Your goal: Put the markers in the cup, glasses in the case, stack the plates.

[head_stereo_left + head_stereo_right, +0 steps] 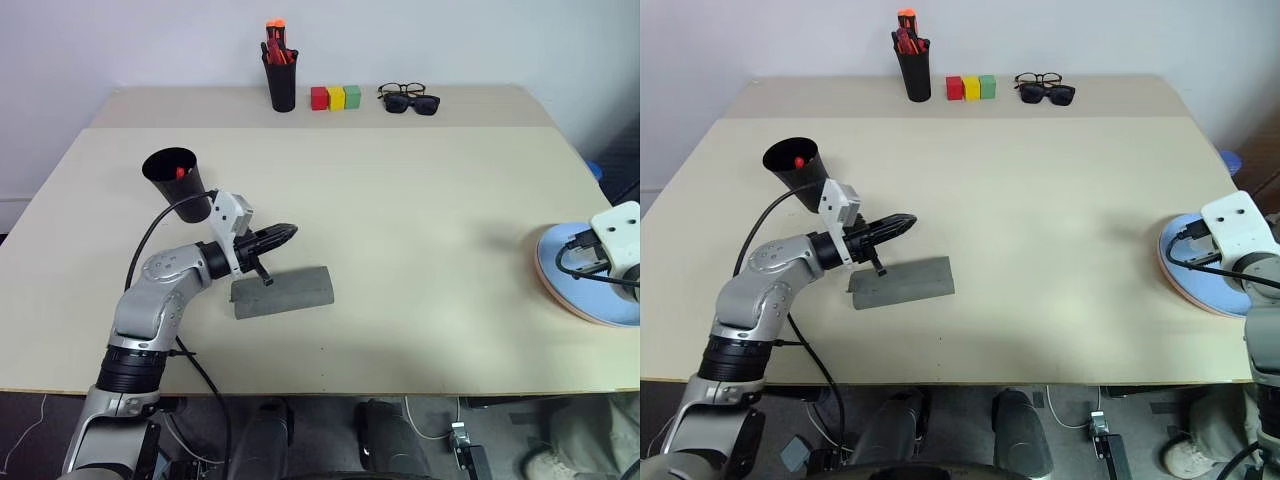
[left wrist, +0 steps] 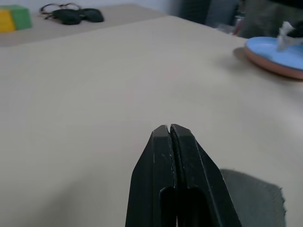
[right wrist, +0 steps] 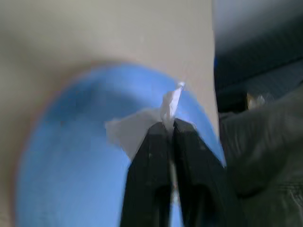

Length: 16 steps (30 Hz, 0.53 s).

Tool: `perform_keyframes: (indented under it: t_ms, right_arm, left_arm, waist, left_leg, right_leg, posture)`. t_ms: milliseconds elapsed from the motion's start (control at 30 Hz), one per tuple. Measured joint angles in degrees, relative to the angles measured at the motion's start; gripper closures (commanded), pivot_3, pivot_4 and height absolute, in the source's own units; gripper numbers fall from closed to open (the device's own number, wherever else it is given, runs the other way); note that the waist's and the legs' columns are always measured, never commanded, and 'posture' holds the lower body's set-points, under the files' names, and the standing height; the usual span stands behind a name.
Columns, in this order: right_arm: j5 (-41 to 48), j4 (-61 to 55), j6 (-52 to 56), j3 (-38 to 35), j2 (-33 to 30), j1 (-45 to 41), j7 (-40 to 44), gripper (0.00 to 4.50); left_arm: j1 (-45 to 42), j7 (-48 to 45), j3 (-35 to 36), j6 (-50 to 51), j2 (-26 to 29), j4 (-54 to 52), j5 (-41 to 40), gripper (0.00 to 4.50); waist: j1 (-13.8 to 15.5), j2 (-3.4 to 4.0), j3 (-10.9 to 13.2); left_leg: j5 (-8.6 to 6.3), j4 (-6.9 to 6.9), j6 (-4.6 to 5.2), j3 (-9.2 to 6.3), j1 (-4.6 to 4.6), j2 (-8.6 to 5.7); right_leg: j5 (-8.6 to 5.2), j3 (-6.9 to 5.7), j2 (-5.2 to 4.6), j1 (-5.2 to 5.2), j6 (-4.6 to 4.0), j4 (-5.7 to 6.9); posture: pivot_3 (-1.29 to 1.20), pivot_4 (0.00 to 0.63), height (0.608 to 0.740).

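Beige bench point(image 1: 420, 250) is carrying everything, with the blue plate point(image 1: 1200, 280) sitting stacked on the pink plate point(image 1: 1175, 283) far right of the closed case point(image 1: 282, 291). Just above that case, the left claw point(image 1: 287, 233) is hovering shut and empty. Right claw point(image 3: 169, 124) is pinching a white scrap point(image 3: 137, 127) over the plates; it should be releasing cleanly.

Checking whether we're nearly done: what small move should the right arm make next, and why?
Probably open the right fingers and lift clear. The blue plate already lies on the pink plate, and the fingers pinch a white scrap above it.
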Motion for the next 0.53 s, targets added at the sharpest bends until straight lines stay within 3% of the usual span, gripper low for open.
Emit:
perform_keyframes:
  t_ms: [100, 267, 533]
  right_arm:
    - [-0.9, 4.3, -2.2, 2.1, 0.2, -4.1, -2.0, 1.19]
    - [0.5, 5.9, -10.4, 3.8, 3.5, -11.3, -2.7, 1.19]
    - [15.5, 1.3, -15.1, 7.6, 10.2, -12.7, 13.4, 1.19]
  left_arm:
    - [1.8, 1.8, 1.8, 0.1, 0.5, -2.2, -0.2, 4.50]
    - [7.3, 5.4, 6.7, 0.3, 2.8, -6.5, -0.3, 4.50]
    - [13.8, 12.5, 16.7, -1.2, 5.3, -6.5, 1.7, 4.50]
  waist:
    - [-0.2, 0.02, 0.0]
    - [-0.4, 0.04, 0.0]
    - [0.2, 0.02, 0.0]
  left_leg:
    - [0.00, 0.02, 0.00, 0.02, 0.01, 0.01]
    - [0.00, -0.05, 0.00, -0.01, 0.01, 0.04]
    - [0.00, -0.03, 0.00, -0.02, -0.02, 0.02]
  right_leg:
    - [0.00, 0.01, 0.00, -0.01, 0.00, 0.02]
    - [0.00, 0.00, 0.03, -0.01, -0.01, 0.01]
    - [0.00, -0.01, 0.00, -0.01, 0.00, -0.02]
  posture:
    - [0.00, 0.150, 0.740]
    - [0.00, 0.150, 0.740]
    - [0.00, 0.150, 0.740]
